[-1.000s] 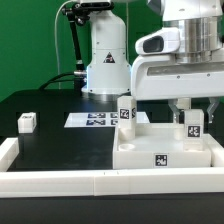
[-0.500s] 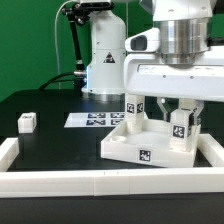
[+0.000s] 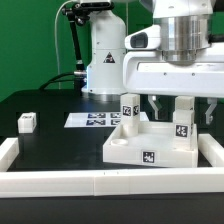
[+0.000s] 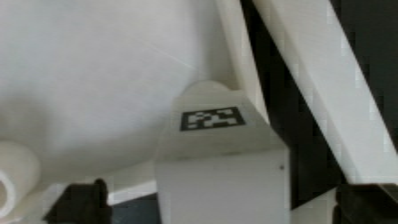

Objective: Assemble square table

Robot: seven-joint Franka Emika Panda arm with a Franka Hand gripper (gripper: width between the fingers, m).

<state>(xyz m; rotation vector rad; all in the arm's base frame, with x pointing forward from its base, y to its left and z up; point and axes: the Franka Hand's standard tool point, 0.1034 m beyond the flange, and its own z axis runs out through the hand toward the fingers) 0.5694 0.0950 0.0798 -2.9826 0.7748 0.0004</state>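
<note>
The square table's white top (image 3: pixel 150 146) lies upside down at the exterior view's right. Three white tagged legs stand upright in its corners, one at the back left (image 3: pixel 127 108), one at the back right (image 3: pixel 183 118) and one at the front right. My gripper (image 3: pixel 183 108) hangs over the front right-hand leg, open, its dark fingers (image 3: pixel 156 104) apart on either side without touching it. The wrist view looks down that leg (image 4: pixel 219 165) between my gripper's (image 4: pixel 222 205) fingers (image 4: pixel 79 203), with the top's (image 4: pixel 89 90) inner face beside it. A fourth leg (image 3: pixel 27 122) lies loose at the left.
A low white border rail (image 3: pixel 95 181) runs along the front and up both sides. The marker board (image 3: pixel 93 120) lies flat behind the table top, in front of the arm's white base (image 3: pixel 105 60). Black table surface stretches between the loose leg and the top.
The gripper was shut on the front right-hand leg and slid the top toward the exterior view's left. It has now opened and let go; the leg stays standing in its corner.
</note>
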